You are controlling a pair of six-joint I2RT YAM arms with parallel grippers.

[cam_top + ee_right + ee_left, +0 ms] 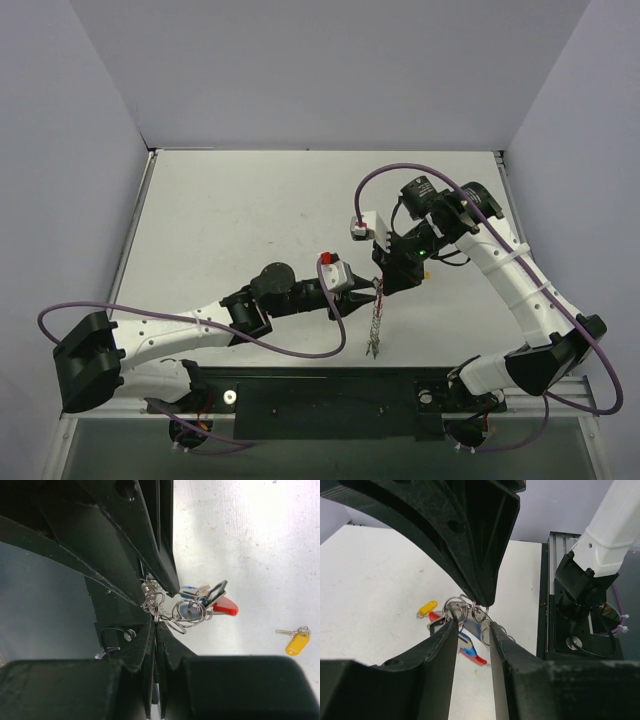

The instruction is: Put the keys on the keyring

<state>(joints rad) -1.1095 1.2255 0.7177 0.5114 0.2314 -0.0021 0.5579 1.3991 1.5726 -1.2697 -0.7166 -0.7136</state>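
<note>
A: Ring (153, 603)?
B: Between both arms' tips, chain (373, 330) dangling below.
A: Jaws?
B: Right jaws pinched on ring. Left jaws slightly apart astride it; grip unclear. Yellow key (298, 644) loose on desk (250, 200).

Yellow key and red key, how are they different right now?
The yellow key lies alone on the table; the red key is bunched with other keys at the keyring. The yellow key's metal blade shows in full; the red key's is hidden in the bunch. Both have coloured plastic heads.
</note>
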